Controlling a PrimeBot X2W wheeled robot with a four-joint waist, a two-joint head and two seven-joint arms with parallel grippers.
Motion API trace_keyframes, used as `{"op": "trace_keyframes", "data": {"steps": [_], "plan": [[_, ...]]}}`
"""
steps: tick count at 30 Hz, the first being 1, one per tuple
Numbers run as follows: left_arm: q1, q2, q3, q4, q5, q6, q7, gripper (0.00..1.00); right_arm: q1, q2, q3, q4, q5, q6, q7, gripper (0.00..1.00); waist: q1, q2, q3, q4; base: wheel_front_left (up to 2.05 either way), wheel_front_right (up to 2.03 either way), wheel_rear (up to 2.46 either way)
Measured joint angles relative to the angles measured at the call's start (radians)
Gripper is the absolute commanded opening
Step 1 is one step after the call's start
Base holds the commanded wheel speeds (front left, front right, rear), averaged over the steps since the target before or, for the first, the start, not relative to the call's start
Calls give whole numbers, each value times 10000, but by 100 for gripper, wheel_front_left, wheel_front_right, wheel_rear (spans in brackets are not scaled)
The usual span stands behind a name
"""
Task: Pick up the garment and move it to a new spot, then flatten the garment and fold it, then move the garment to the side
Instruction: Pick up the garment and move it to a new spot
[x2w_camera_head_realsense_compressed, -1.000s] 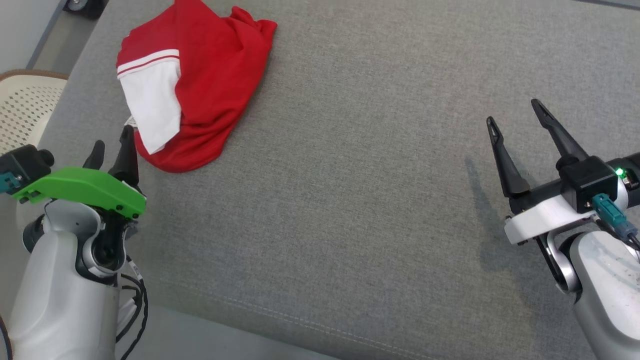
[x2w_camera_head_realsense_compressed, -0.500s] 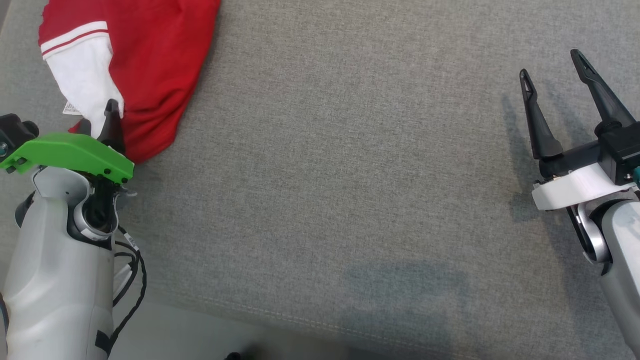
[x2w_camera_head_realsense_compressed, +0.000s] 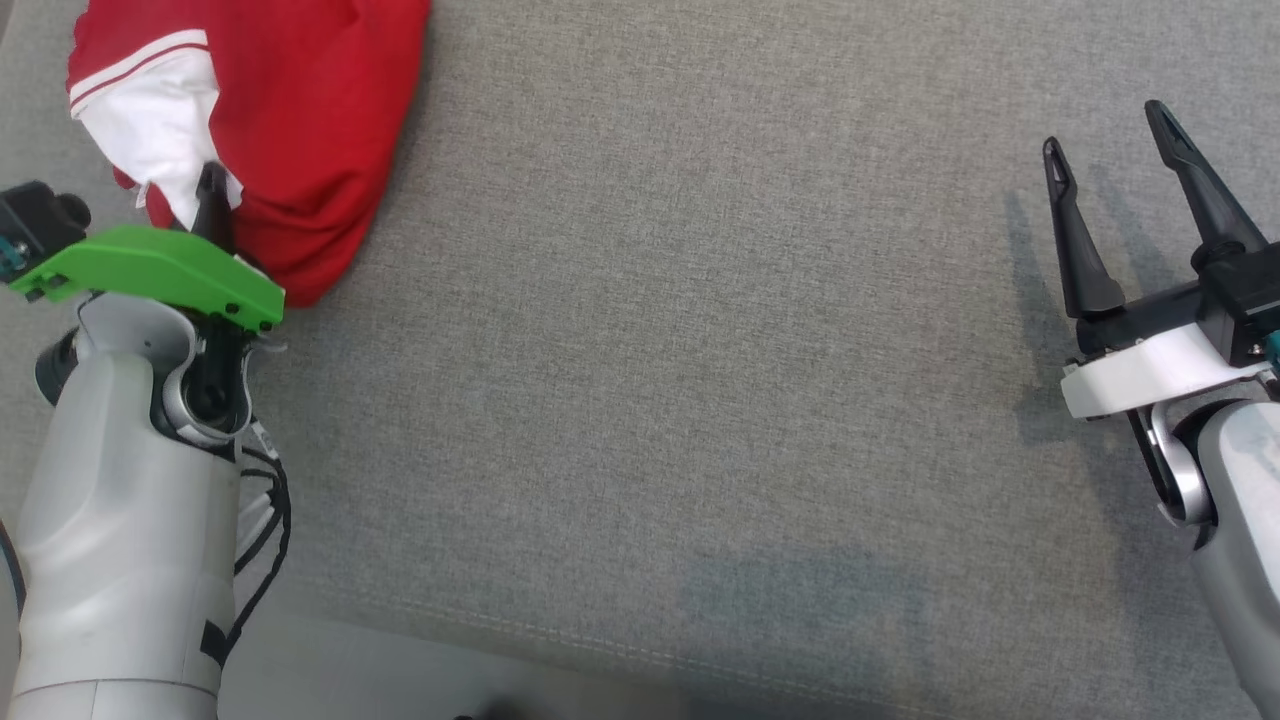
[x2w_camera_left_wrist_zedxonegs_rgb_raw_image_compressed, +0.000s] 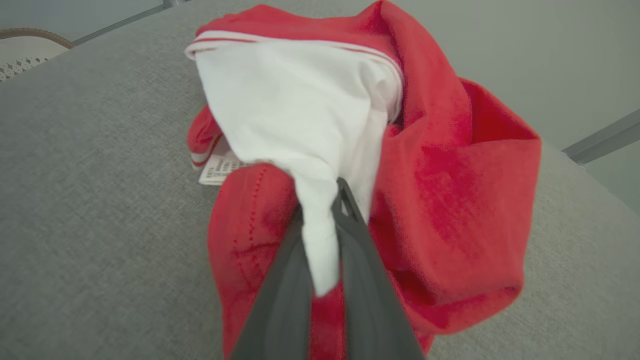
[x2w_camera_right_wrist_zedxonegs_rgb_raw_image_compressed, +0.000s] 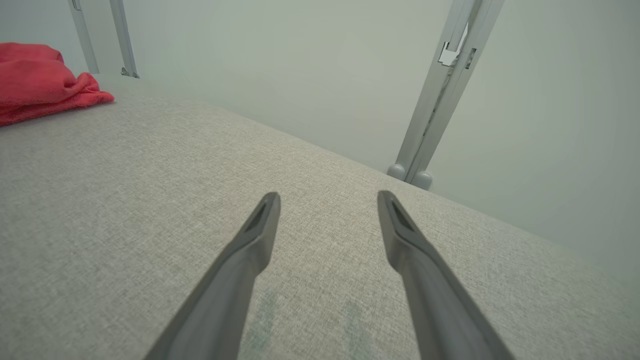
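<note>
Left end effector (x2w_camera_left_wrist_zedxonegs_rgb_raw_image_compressed: 322, 215) pinched shut on one white fold of garment (x2w_camera_left_wrist_zedxonegs_rgb_raw_image_compressed: 440, 190); thin grip may slip on lift. Right end effector (x2w_camera_right_wrist_zedxonegs_rgb_raw_image_compressed: 327, 200) fully open, empty.

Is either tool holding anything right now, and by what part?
The left tool is shut on the garment, pinching the lower tip of its white panel. The right tool is open, holding nothing.

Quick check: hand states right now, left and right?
Left hand: closed, pinching the white part of the garment.
Right hand: open, holding nothing.
</note>
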Motion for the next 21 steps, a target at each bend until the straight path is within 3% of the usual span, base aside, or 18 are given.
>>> {"op": "trace_keyframes", "data": {"steps": [9, 15, 21], "plan": [[-782, 15, -1526, -1252, 1147, -1181, -443, 0, 66, 619, 190, 399, 201, -73, -176, 100, 0, 0, -557, -68, 0, 0, 0], [-828, -397, -3346, -2288, 1739, -1523, -38, 0, 73, 1122, 313, 639, 502, -150, -272, 100, -1, 0, -956, -312, 0, 0, 0], [-768, -617, -5350, -3409, 1670, -1526, 943, 0, 81, 1555, 324, 708, 706, -174, -384, 100, -1, 0, -1325, -798, 0, 0, 0]]}}
